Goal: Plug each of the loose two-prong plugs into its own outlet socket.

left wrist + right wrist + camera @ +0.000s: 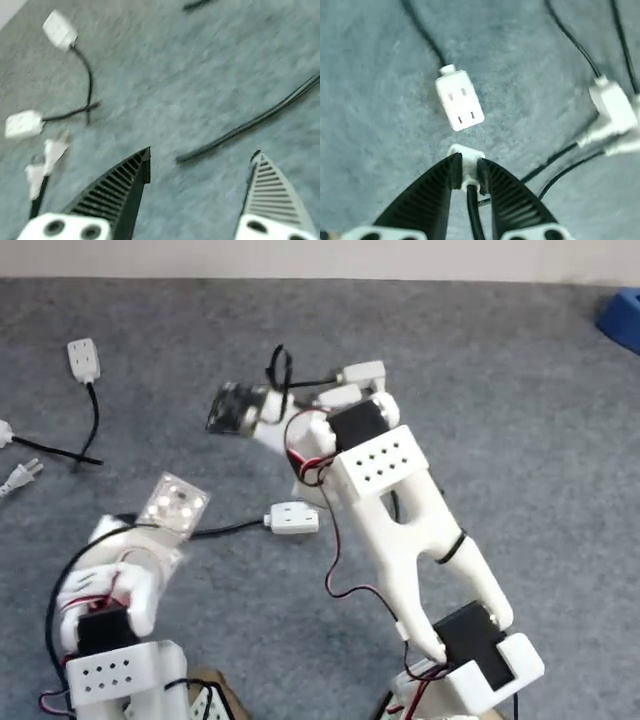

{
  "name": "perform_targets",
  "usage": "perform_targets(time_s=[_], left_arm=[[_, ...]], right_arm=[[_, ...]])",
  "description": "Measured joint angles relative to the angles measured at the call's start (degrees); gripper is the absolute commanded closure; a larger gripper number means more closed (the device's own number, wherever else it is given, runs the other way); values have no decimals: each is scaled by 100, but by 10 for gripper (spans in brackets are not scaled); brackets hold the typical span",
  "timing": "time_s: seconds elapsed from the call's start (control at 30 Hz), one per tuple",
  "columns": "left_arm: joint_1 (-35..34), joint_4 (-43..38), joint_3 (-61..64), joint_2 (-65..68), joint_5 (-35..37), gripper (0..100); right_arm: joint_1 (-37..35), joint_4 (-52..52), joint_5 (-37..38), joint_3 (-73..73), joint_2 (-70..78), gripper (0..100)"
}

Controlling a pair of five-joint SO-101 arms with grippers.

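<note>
My right gripper (467, 172) is shut on a white two-prong plug (465, 165) by its cable end. The plug sits just short of a white outlet socket (459, 101) lying on the grey carpet, slots up. That socket (293, 518) lies beside the right arm (400, 510) in the high view. My left gripper (200, 160) hangs open over the end of a black cable on the carpet, holding nothing. Beyond it lie two loose white plugs (52, 150) (35, 177) and two more sockets (60, 30) (22, 124). The far-left socket (83, 358) and a loose plug (20, 476) lie at the high view's left.
Black cables (250, 122) cross the carpet near the left gripper. More white cable ends (612, 112) lie beside the right gripper, and also (360, 373) past the right arm. A blue object (622, 318) sits at the far right edge.
</note>
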Motion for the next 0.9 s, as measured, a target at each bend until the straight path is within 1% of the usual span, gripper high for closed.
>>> perform_targets(time_s=[0.1,0.27,0.37,0.43,0.53,0.7,0.9], left_arm=[[-580,105,-193,0,-308,701],[-1609,114,-237,0,-853,701],[-2040,114,-185,-9,-1152,701],[-2171,114,-62,-9,-1389,701],[-2382,114,114,-9,-1609,701],[-2409,114,299,-9,-1679,701],[-2418,114,457,-9,-1679,701]], right_arm=[[-70,-466,466,413,0,991],[-88,-1468,686,1380,0,991],[-88,-1644,1310,1749,0,991],[-105,-1723,1591,1758,0,991],[-105,-1829,1714,1732,0,991],[-105,-1829,1934,1319,0,991],[-149,-1829,2189,1213,0,991]])
